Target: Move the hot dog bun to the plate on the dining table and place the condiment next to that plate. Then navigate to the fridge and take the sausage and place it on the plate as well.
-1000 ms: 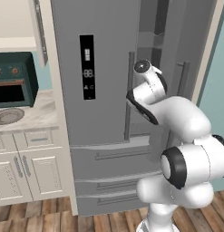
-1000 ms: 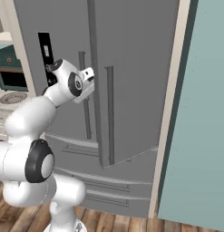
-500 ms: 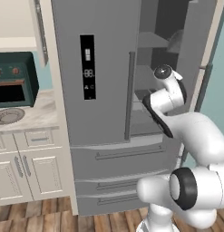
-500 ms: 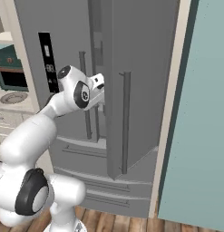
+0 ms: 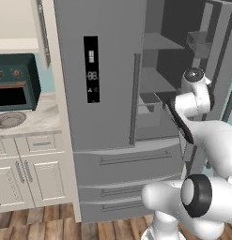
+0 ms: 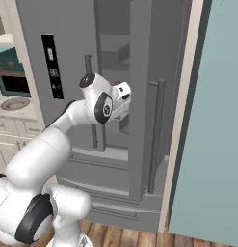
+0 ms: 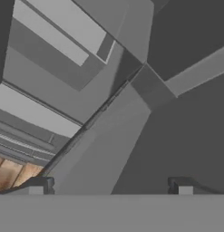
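I face the grey fridge (image 5: 108,70). Its left door with the dark display panel (image 5: 91,69) is shut, and its right door (image 6: 147,96) stands swung open. Grey shelves (image 5: 157,42) show inside. My gripper (image 6: 124,102) is at the opening, at the height of the middle shelves, beside the open door's inner face. In the hand view my gripper (image 7: 109,186) is open, its fingertips (image 7: 38,186) wide apart with nothing between them, looking along the fridge's grey panels. The sausage is hidden. The hot dog bun, plate, condiment and dining table are out of view.
A teal oven (image 5: 14,82) sits on the marble counter (image 5: 28,124) at left, over white cabinets (image 5: 23,173). A round metal dish (image 5: 9,119) lies on that counter. Fridge drawers (image 5: 131,161) run below the doors. A teal wall (image 6: 212,120) stands close behind the open door.
The fridge's right door has swung from ajar to wide open, baring the shelves. My arm has swept to the right with it. The gripper stays open.
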Robot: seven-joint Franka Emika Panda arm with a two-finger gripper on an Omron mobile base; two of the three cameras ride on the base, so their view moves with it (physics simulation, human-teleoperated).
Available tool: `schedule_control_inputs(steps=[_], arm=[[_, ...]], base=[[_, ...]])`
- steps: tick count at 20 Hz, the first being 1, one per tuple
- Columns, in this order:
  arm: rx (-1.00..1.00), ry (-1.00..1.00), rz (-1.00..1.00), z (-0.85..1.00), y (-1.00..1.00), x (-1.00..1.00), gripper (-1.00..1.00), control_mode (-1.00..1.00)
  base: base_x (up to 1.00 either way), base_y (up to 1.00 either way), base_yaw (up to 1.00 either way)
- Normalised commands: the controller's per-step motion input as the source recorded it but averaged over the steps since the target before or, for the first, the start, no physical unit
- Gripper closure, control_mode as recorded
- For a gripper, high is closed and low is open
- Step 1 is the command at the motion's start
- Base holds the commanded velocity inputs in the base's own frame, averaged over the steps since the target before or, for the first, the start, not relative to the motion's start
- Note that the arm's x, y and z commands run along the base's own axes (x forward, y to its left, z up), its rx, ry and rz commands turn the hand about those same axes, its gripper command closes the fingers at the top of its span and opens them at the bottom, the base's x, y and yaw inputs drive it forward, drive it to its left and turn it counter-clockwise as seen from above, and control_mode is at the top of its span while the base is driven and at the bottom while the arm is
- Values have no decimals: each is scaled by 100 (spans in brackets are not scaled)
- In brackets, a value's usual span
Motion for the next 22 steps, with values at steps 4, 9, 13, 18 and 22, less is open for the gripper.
schedule_control_inputs(steps=[4, 9, 13, 18, 22], arm=[[8, 8, 0, 1, -84, 12, -100, -100], [12, 2, 0, 0, -86, 14, -100, -100], [13, 0, 0, 0, -87, 3, -100, -100], [10, -7, 0, 0, -69, -3, -100, -100], [0, -25, 0, 0, 9, -36, -100, -100]], base=[[0, 0, 0], [0, 0, 0], [0, 0, 0], [0, 0, 0], [0, 0, 0]])
